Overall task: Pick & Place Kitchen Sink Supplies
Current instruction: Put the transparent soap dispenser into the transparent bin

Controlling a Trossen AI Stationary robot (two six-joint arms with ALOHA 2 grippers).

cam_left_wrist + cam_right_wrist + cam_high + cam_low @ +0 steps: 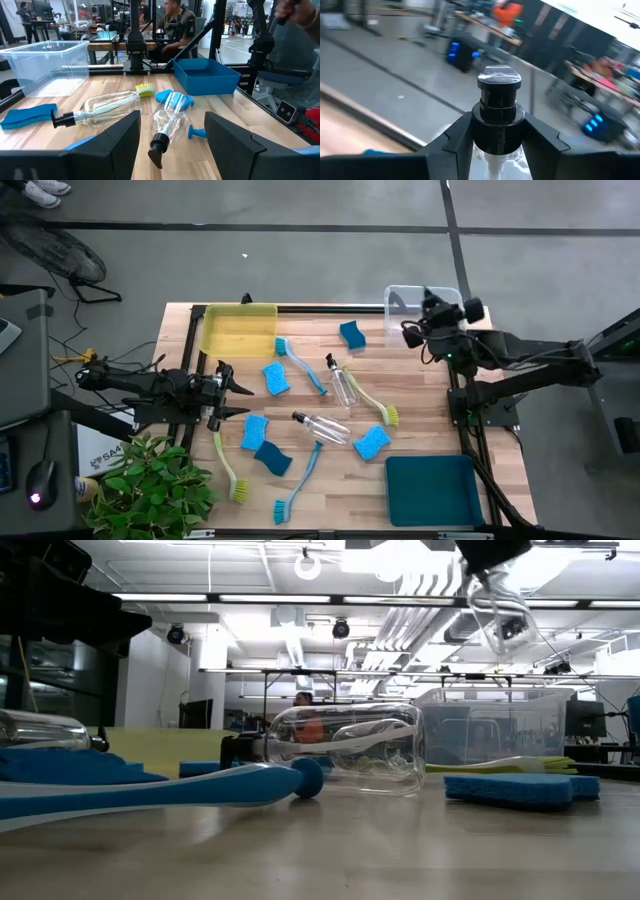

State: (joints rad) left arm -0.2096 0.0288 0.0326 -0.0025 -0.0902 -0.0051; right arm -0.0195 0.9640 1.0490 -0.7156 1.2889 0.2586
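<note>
My right gripper [410, 332] is shut on a small clear bottle with a black top [498, 95], held high by the clear bin [425, 302] at the table's far right. My left gripper [233, 392] is open and empty near the table's left edge. In its wrist view its fingers [115, 145] point at a clear bottle [167, 120] lying on its side farther on. A second bottle [343, 385], several blue sponges [276, 378] and dish brushes [300, 363] lie on the table's middle. My right gripper pinches the bottle at the black collar just under its cap [497, 116] between its two fingers. The cap stands out past the fingertips. The bottle is lifted clear of the table, and its clear body [500, 620] hangs below the gripper in the low view.
A yellow bin [238, 328] stands at the far left and a teal bin [432, 488] at the near right. A leafy plant [150, 490] stands at the near left corner. People sit at benches beyond the table [175, 22].
</note>
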